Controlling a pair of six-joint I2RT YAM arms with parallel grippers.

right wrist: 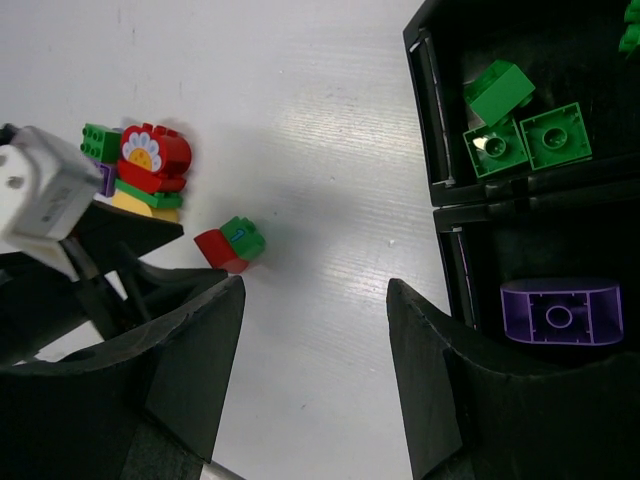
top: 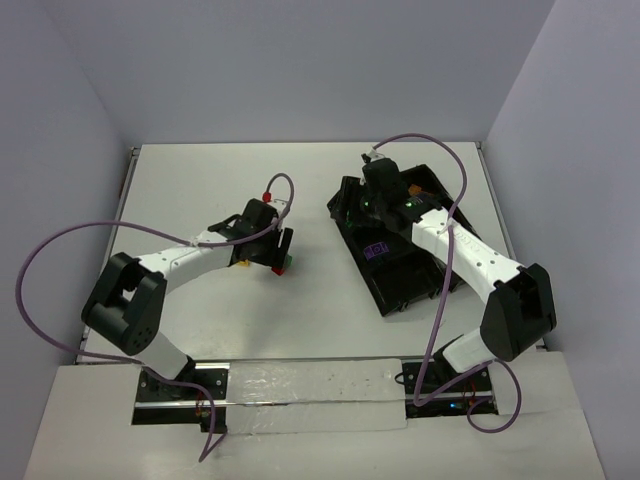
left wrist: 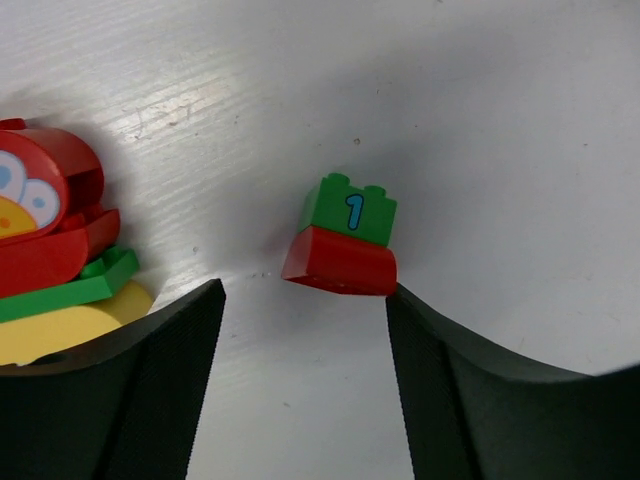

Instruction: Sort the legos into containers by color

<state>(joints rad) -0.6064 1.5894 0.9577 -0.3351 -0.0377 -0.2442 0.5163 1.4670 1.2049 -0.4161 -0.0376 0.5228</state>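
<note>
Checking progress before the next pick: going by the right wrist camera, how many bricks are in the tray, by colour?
Green bricks: 3, in one compartment of the black tray
Purple brick: 1, in the adjoining compartment
Total: 4, not counting a green sliver cut off at the frame edge

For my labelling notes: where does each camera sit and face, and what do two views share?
Top external: above and behind; looks down on both arms and the black plastic divided tray.
Left wrist: faces down at a small green-and-red plastic brick pair; the open left gripper shows.
Right wrist: faces down over the tray's edge; the open right gripper shows.
Shared: both wrist views show that pair.
</note>
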